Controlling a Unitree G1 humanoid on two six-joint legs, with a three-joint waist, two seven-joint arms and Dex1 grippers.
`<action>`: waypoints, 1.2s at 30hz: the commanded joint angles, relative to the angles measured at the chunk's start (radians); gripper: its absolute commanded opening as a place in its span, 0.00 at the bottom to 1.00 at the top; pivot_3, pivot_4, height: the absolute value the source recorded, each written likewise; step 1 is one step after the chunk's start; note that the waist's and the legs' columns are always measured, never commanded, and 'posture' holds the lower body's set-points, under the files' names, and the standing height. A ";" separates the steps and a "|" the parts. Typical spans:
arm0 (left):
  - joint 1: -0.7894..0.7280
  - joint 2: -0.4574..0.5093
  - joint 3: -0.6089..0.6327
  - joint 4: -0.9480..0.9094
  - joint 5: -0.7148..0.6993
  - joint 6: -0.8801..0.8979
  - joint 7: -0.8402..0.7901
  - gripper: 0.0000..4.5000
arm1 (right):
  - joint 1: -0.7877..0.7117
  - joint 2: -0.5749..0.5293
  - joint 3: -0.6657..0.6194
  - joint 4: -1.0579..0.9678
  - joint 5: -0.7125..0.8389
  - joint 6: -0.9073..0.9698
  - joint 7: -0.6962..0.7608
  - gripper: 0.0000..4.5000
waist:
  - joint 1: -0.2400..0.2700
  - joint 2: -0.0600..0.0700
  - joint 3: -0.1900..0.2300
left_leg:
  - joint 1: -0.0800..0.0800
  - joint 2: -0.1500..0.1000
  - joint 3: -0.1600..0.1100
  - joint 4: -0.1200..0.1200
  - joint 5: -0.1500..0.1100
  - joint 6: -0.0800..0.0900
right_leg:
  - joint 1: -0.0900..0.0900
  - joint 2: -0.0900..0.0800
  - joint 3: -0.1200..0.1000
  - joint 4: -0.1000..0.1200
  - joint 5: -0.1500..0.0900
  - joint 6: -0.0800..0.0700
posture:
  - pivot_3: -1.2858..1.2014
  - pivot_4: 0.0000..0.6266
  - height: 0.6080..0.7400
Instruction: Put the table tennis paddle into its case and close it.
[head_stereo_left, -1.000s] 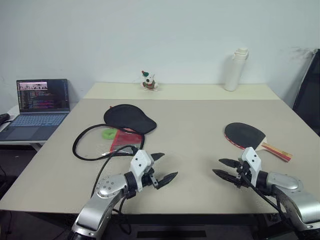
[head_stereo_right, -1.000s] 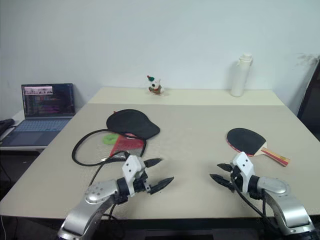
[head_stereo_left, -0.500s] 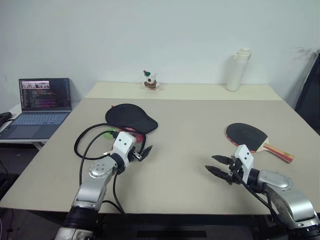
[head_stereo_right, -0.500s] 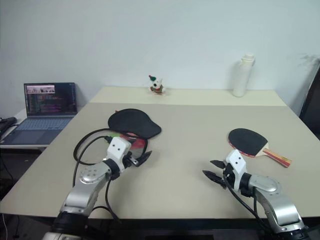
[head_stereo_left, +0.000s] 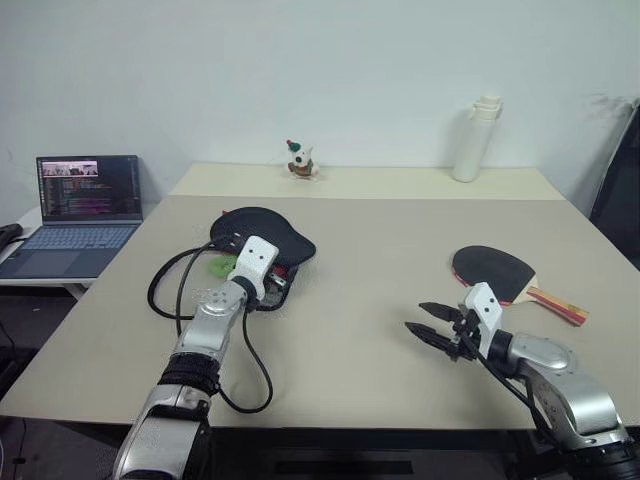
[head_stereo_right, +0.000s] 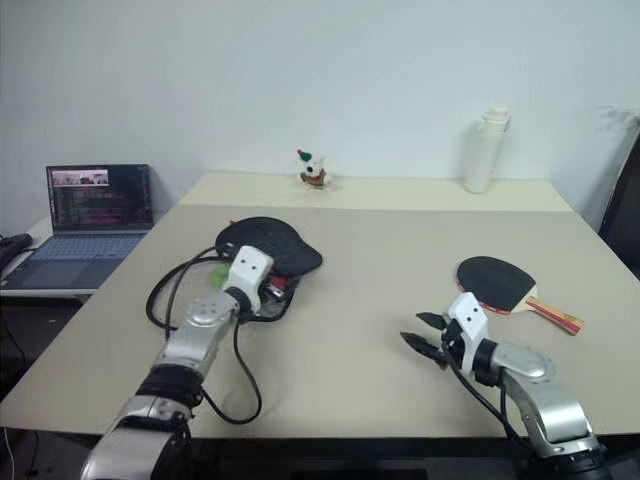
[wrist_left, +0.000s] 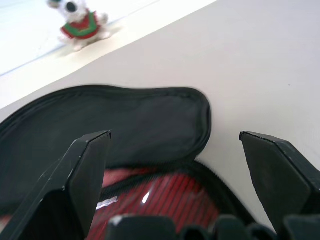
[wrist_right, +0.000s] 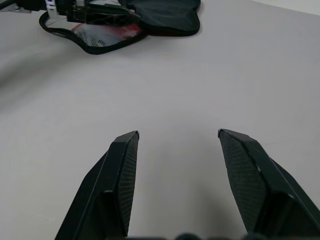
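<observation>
Left eye view: the left gripper (head_stereo_left: 281, 279) sits at the near edge of the case (head_stereo_left: 262, 235), its fingers spread wide, holding nothing. The case lies on the left half of the table (head_stereo_left: 370, 250), black flap up, red inside showing. The paddle (head_stereo_left: 497, 275) lies flat at the right, well apart. The right gripper (head_stereo_left: 432, 323) hovers near it, fingers apart and empty.

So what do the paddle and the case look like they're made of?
Paddle: matte black rubber face, apparently; the light handle with red stripes looks like wood.
Case: soft black fabric, probably; it sags and has a stitched edge. The red inside looks glossy, material unclear.
</observation>
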 joint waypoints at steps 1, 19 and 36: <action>-0.104 0.011 0.004 0.183 0.023 -0.043 -0.006 1.00 | -0.034 0.005 -0.016 -0.069 0.041 0.013 -0.002 0.62 | -0.001 0.000 0.000 | 0.000 0.000 0.000 0.000 0.000 0.000 | 0.000 0.000 0.000 0.000 0.000 0.000 | 0.52 0.24 1.00; -0.256 -0.017 -0.012 0.508 0.092 -0.116 -0.037 0.72 | -0.225 -0.004 -0.056 -0.225 0.221 0.191 -0.056 0.63 | -0.008 -0.001 0.001 | -0.002 0.000 0.000 0.000 0.000 0.000 | -0.003 0.001 0.000 0.001 0.003 -0.004 | 0.52 0.24 1.00; -0.256 -0.021 -0.004 0.517 0.098 -0.159 -0.082 0.01 | -0.211 -0.020 -0.089 -0.219 0.220 0.185 -0.083 0.63 | -0.010 -0.001 0.000 | -0.001 0.000 0.001 0.000 0.000 0.000 | -0.003 0.003 0.000 0.002 0.000 0.000 | 0.52 0.24 1.00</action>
